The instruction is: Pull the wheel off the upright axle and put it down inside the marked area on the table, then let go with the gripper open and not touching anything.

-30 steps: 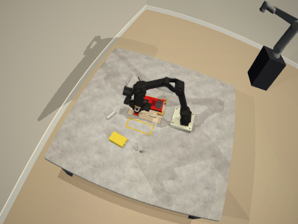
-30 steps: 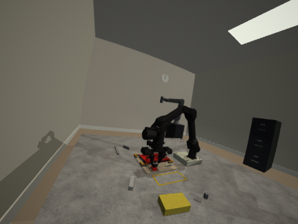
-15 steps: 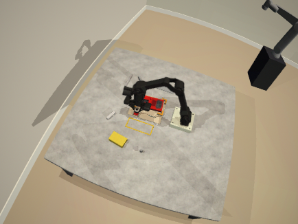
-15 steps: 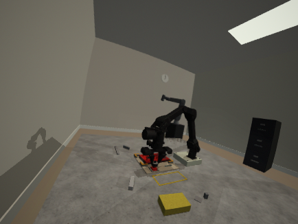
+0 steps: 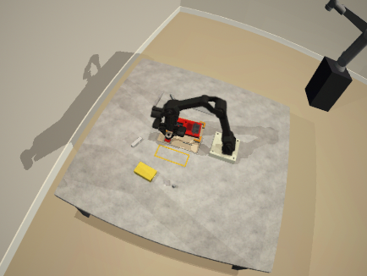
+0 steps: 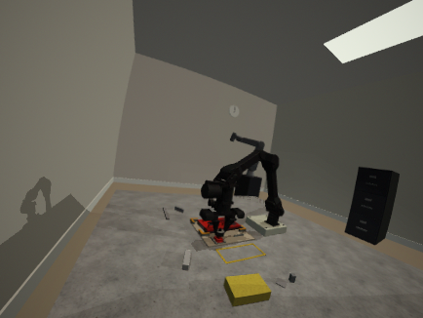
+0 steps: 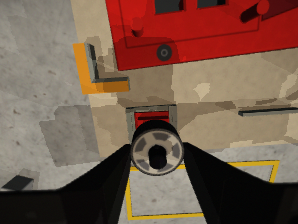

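The dark-rimmed wheel (image 7: 172, 145) (image 5: 168, 135) has a pale spoked face and stands over a small red base (image 7: 151, 119) (image 6: 218, 239) near the tan board's front edge. My gripper (image 7: 156, 148) (image 5: 169, 135) (image 6: 220, 232) points down and is shut on the wheel, one finger on each side of its rim. The hub centre is dark, and the axle below is hidden by the wheel, so I cannot tell how far up the axle the wheel sits. The marked area, a yellow outline (image 5: 170, 161) (image 6: 246, 258) (image 7: 250, 163), lies on the table just in front of the board.
A red panel (image 5: 184, 124) (image 7: 200, 46) with raised pegs lies on the tan board (image 7: 210, 82) behind the wheel. Orange corner brackets (image 7: 105, 87) edge the panel. A yellow block (image 5: 145, 171) (image 6: 247, 289) lies on the table in front of the outline, and a white block (image 5: 136, 141) (image 6: 186, 259) lies to the left of the outline.
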Available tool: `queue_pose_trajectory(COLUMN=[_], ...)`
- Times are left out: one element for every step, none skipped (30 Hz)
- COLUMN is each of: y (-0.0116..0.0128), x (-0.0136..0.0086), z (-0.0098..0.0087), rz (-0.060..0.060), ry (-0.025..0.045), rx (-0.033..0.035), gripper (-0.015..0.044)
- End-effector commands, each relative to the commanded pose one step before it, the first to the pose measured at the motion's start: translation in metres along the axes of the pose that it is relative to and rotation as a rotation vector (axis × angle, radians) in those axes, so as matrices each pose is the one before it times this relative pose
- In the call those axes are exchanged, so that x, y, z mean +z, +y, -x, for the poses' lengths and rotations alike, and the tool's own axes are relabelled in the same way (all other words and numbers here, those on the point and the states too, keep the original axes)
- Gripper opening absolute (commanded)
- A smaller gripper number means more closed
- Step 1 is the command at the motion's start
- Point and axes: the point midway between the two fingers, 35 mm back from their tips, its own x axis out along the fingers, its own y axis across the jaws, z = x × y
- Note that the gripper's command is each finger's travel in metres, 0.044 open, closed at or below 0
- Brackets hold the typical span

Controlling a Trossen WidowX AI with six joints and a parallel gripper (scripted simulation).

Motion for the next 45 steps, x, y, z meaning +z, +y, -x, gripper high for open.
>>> queue_pose_trajectory(y=[-0.00083, 0.00000, 0.00000, 0.00000, 0.00000, 0.00000, 0.00000, 0.00000, 0.00000, 0.00000, 0.00000, 0.00000, 0.00000, 0.00000, 0.00000, 0.00000, 0.00000, 0.00000, 0.00000, 0.00000, 0.00000, 0.00000, 0.00000, 0.00000, 0.00000, 0.00000, -0.00001, -0.00001, -0.00001, -0.00001, -0.00001, -0.00001, -0.00001, -0.00001, -0.00001, -0.00001, -0.00001, -0.00001, -0.00001, -0.00001, -0.00001, -0.00001, -0.00001, -0.00001, -0.00001], x=[0.00006, 0.00000, 0.00000, 0.00000, 0.00000, 0.00000, 0.00000, 0.00000, 0.00000, 0.00000, 0.00000, 0.00000, 0.00000, 0.00000, 0.00000, 0.00000, 0.00000, 0.00000, 0.00000, 0.00000, 0.00000, 0.00000, 0.00000, 0.00000, 0.00000, 0.00000, 0.00000, 0.00000, 0.00000, 0.00000, 0.00000, 0.00000, 0.00000, 0.00000, 0.00000, 0.00000, 0.00000, 0.00000, 0.00000, 0.00000, 0.00000, 0.00000, 0.00000, 0.00000, 0.00000], z=[0.01066, 0.00033, 0.00033, 0.00033, 0.00033, 0.00033, 0.00033, 0.00033, 0.00033, 0.00033, 0.00033, 0.00033, 0.00033, 0.00033, 0.00033, 0.00033, 0.00033, 0.00033, 0.00033, 0.00033, 0.00033, 0.00033, 0.00033, 0.00033, 0.00033, 0.00033, 0.00033, 0.00033, 0.00033, 0.00033, 0.00033, 0.00033, 0.00033, 0.00033, 0.00033, 0.00033, 0.00033, 0.00033, 0.00033, 0.00033, 0.00033, 0.00033, 0.00033, 0.00033, 0.00033], rz=[-0.0015, 0.0000, 0.0000, 0.0000, 0.0000, 0.0000, 0.0000, 0.0000, 0.0000, 0.0000, 0.0000, 0.0000, 0.0000, 0.0000, 0.0000, 0.0000, 0.0000, 0.0000, 0.0000, 0.0000, 0.0000, 0.0000, 0.0000, 0.0000, 0.0000, 0.0000, 0.0000, 0.0000, 0.0000, 0.0000, 0.0000, 0.0000, 0.0000, 0.0000, 0.0000, 0.0000, 0.0000, 0.0000, 0.0000, 0.0000, 0.0000, 0.0000, 0.0000, 0.0000, 0.0000], ry=[-0.00174, -0.00004, -0.00004, -0.00004, -0.00004, -0.00004, -0.00004, -0.00004, -0.00004, -0.00004, -0.00004, -0.00004, -0.00004, -0.00004, -0.00004, -0.00004, -0.00004, -0.00004, -0.00004, -0.00004, -0.00004, -0.00004, -0.00004, -0.00004, -0.00004, -0.00004, -0.00004, -0.00004, -0.00004, -0.00004, -0.00004, -0.00004, -0.00004, -0.00004, -0.00004, -0.00004, -0.00004, -0.00004, -0.00004, -0.00004, -0.00004, -0.00004, -0.00004, -0.00004, -0.00004], rx=[0.00845, 0.00010, 0.00010, 0.00010, 0.00010, 0.00010, 0.00010, 0.00010, 0.00010, 0.00010, 0.00010, 0.00010, 0.00010, 0.00010, 0.00010, 0.00010, 0.00010, 0.00010, 0.00010, 0.00010, 0.00010, 0.00010, 0.00010, 0.00010, 0.00010, 0.00010, 0.00010, 0.00010, 0.00010, 0.00010, 0.00010, 0.00010, 0.00010, 0.00010, 0.00010, 0.00010, 0.00010, 0.00010, 0.00010, 0.00010, 0.00010, 0.00010, 0.00010, 0.00010, 0.00010], gripper=[0.0000, 0.0000, 0.0000, 0.0000, 0.0000, 0.0000, 0.0000, 0.0000, 0.0000, 0.0000, 0.0000, 0.0000, 0.0000, 0.0000, 0.0000, 0.0000, 0.0000, 0.0000, 0.0000, 0.0000, 0.0000, 0.0000, 0.0000, 0.0000, 0.0000, 0.0000, 0.0000, 0.0000, 0.0000, 0.0000, 0.0000, 0.0000, 0.0000, 0.0000, 0.0000, 0.0000, 0.0000, 0.0000, 0.0000, 0.0000, 0.0000, 0.0000, 0.0000, 0.0000, 0.0000])
